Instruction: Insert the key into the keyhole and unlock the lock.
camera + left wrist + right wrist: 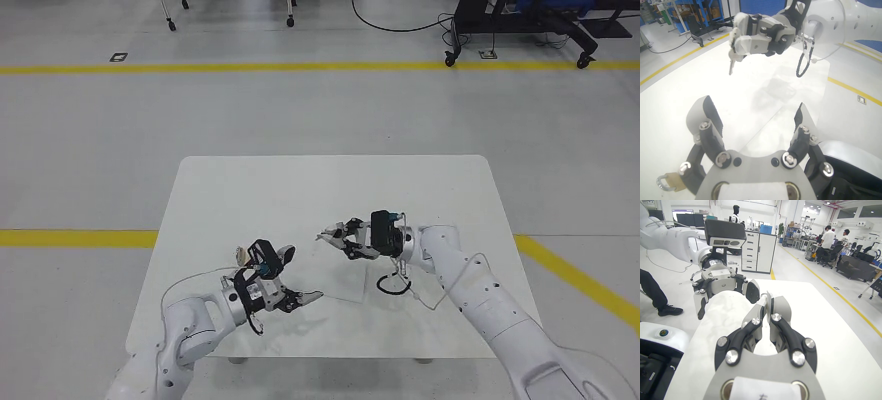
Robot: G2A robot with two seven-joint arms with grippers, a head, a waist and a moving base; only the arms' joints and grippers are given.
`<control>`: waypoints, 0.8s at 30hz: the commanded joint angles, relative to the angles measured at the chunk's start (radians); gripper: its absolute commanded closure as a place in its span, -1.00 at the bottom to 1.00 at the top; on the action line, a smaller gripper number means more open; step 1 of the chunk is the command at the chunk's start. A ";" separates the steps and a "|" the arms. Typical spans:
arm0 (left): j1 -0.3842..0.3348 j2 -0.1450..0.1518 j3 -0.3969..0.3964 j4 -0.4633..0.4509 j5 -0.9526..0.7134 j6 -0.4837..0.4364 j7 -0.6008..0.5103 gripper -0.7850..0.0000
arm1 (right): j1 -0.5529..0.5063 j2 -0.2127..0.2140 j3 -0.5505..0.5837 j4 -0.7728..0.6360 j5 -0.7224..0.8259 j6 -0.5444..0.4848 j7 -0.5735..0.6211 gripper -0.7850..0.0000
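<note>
My right gripper [769,301] is shut on a small silver key [731,66]. It hangs above the middle of the white table [300,190] with the key's blade pointing down and toward the left arm. My left gripper [753,102] is open with nothing between its fingers, and it faces the right gripper [734,40] from a short way off. A brass padlock [673,183] with a steel shackle lies on the table behind the left gripper's fingers, beside its wrist. In the top view the padlock [241,257] is a tan spot by the left gripper [298,276], and the right gripper [327,237] is a little further in.
A thin clear sheet [772,123] lies flat on the table under and between the grippers. A black cable loop [392,285] hangs from the right arm well above the tabletop. The far half of the table is bare.
</note>
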 commanded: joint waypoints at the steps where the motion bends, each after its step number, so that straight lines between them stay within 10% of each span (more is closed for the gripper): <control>1: -0.001 0.000 0.002 0.007 -0.017 -0.009 0.013 0.07 | 0.016 -0.002 -0.014 0.014 -0.003 0.001 -0.025 1.00; 24: -0.010 0.000 -0.030 0.079 -0.271 -0.054 0.085 0.05 | 0.104 0.061 -0.196 -0.007 0.275 0.001 -0.030 1.00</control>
